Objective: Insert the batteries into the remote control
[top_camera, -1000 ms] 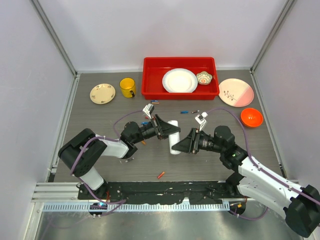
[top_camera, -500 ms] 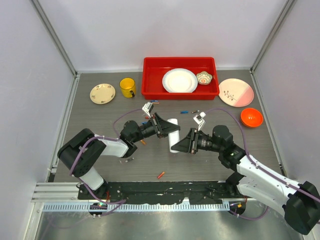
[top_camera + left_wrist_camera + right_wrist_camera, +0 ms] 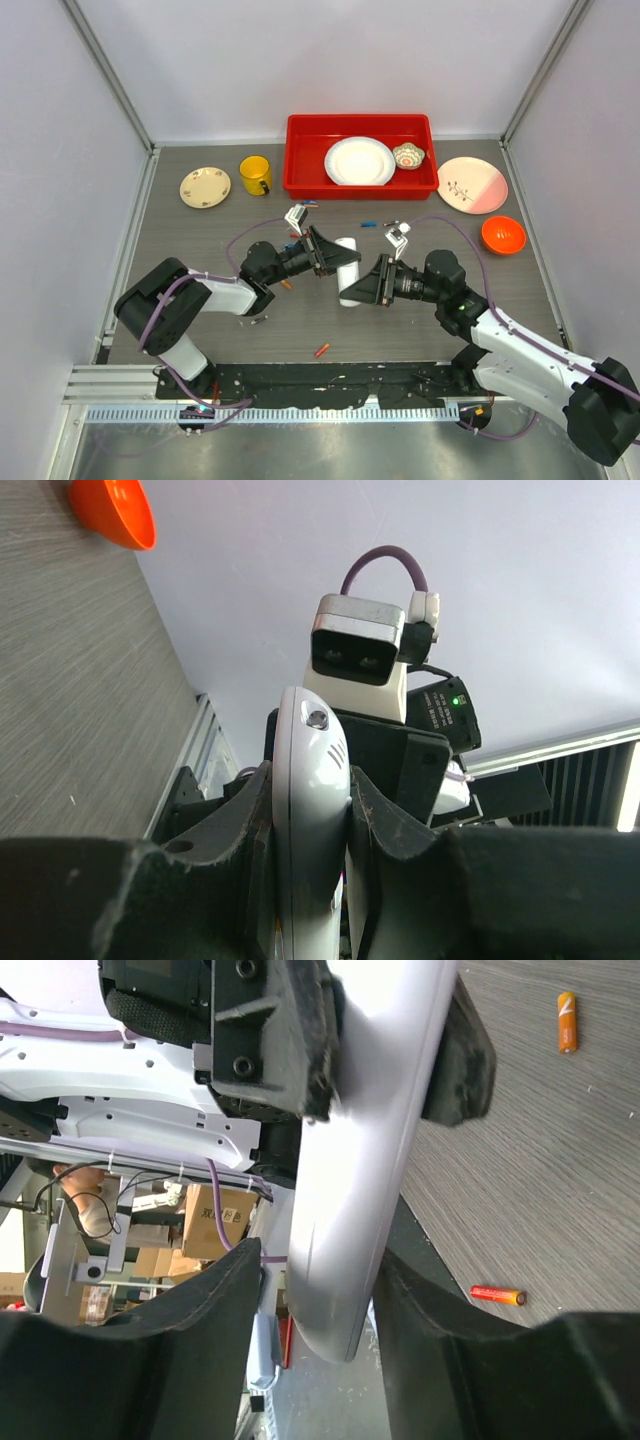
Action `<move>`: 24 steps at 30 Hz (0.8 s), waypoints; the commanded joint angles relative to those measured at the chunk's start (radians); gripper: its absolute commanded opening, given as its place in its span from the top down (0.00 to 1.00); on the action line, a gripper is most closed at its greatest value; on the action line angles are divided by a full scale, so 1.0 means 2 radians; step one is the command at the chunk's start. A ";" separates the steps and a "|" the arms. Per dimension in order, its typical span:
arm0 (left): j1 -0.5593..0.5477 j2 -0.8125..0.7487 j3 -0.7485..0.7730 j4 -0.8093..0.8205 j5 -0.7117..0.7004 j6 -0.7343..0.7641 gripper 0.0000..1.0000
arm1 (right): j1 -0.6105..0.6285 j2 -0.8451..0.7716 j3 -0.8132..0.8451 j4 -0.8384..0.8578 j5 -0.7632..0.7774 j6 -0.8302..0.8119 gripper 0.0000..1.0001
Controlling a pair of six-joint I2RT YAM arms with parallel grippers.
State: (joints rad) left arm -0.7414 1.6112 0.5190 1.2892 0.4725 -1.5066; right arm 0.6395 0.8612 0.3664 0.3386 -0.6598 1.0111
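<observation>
My left gripper (image 3: 338,258) is clamped shut on the small white oblong plastic remote control (image 3: 312,800), holding it edge-up well above the grey wood-grain table (image 3: 200,260), mid-table, in front of the red plastic tray (image 3: 300,185). That grip and the remote's position are unchanged over the last second.

What changed: my right gripper (image 3: 320,1260) has crept left and now has its 2 fingers on either side of the remote's free end. The right wrist view shows the jaws apart with a sliver of gap on 1 side, so I read it as straddling, not yet pinching.

Meaning for the task: this looks like 2-handed work on the handset, probably on the back cover or a regrip, not battery loading yet. I can't tell from these views whether the cover is on or off.

No battery is in either gripper. The thin cylindrical batteries are loose on the table: 1 orange battery (image 3: 567,1022), 1 red-orange battery (image 3: 321,350) near my bases, and a few small blue ones (image 3: 370,224) by the tray. All are well apart from the remote.
</observation>
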 commanded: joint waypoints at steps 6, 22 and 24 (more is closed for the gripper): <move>-0.005 -0.015 0.004 0.129 0.005 0.006 1.00 | -0.002 -0.024 0.009 0.019 -0.001 -0.008 0.42; -0.004 -0.019 0.004 0.129 0.008 0.003 1.00 | -0.031 -0.029 -0.007 0.024 0.012 0.006 0.57; -0.004 -0.019 0.003 0.129 0.008 0.003 1.00 | -0.031 -0.025 -0.006 0.029 0.012 0.008 0.54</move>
State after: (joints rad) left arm -0.7521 1.6066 0.5190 1.2922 0.4728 -1.5085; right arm 0.5854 0.8001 0.3531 0.3206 -0.6445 1.0130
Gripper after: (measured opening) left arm 0.296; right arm 0.436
